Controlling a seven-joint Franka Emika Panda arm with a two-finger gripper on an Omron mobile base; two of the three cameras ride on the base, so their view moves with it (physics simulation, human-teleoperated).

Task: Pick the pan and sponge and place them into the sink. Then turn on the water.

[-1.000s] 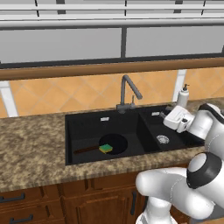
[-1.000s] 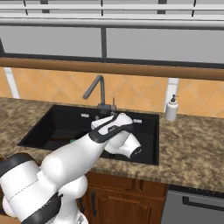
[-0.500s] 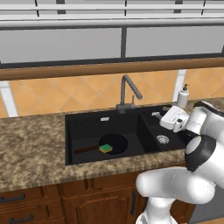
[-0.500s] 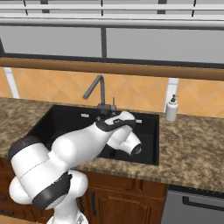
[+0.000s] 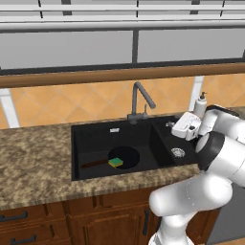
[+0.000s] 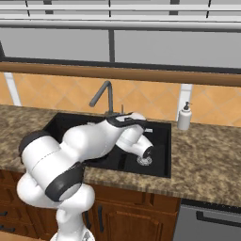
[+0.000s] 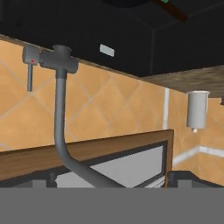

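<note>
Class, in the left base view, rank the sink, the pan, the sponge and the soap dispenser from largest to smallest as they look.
1. sink
2. pan, handle included
3. soap dispenser
4. sponge

The dispenser stands farther back, so its rank against the pan is less sure.

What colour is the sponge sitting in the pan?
The sponge is green on top with a yellow side, clearest in the left base view, in the pan.

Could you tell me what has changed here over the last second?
The arm's elbow swung up and over the small basin, while its hand with the claw stayed near the faucet, open and empty. The pan and sponge stayed in the sink; no water runs.
</note>
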